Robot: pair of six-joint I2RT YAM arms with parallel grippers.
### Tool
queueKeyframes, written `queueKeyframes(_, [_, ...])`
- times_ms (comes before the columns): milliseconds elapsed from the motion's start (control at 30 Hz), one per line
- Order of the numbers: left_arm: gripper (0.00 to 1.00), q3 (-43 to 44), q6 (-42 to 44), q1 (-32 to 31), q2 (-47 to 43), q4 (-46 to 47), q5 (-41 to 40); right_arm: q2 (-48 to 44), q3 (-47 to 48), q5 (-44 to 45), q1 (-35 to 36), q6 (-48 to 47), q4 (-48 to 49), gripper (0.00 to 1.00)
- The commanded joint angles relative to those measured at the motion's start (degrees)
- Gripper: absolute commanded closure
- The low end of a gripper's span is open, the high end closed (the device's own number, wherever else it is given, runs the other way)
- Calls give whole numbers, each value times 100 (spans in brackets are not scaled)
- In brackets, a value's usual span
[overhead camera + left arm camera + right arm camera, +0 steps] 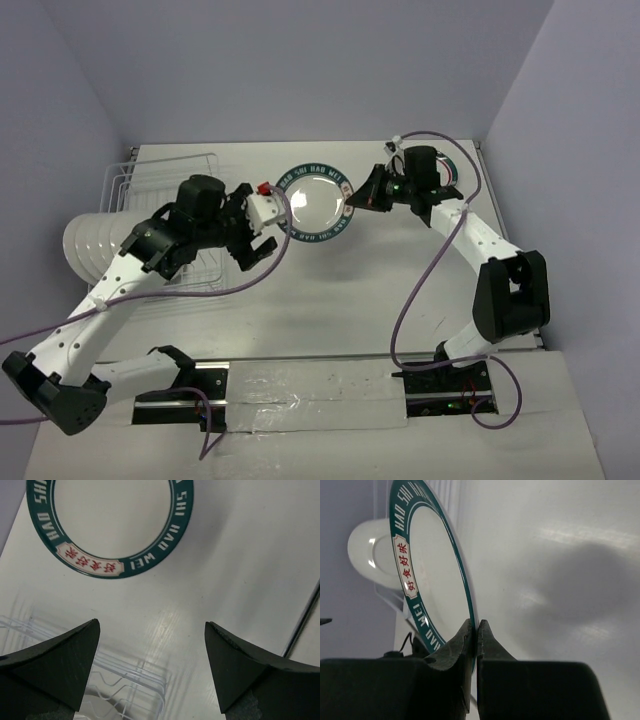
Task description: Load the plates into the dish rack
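My right gripper is shut on the right rim of a white plate with a dark teal lettered rim, held at the back middle of the table; in the right wrist view the gripper pinches the plate's edge. My left gripper is open and empty, just left of that plate and over the right end of the white wire dish rack. The left wrist view shows the plate ahead and the rack's corner below. A stack of white plates stands in the rack's left side.
The purple walls close in at the back and both sides. The arm bases and a taped strip lie along the near edge. A purple cable hangs from the right arm.
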Motion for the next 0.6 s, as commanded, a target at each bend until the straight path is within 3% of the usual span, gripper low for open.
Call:
queueKeyframes(0, [5,-15,390,-661,160,-7,-885,-187,-100,-744,135,132,239,100])
queueKeyframes(267, [6,-831,1427,-2219,195,291,-2299,287,85,-1562,320,107,-14,100])
queueKeyframes(433, [7,-1421,1885,-2519,204,1081,-2951,516,226,-1896,355,-51,-314,100])
queueKeyframes(567, [13,-1878,2323,-2581,222,1960,-3557,577,269,-2116,416,-218,-630,100])
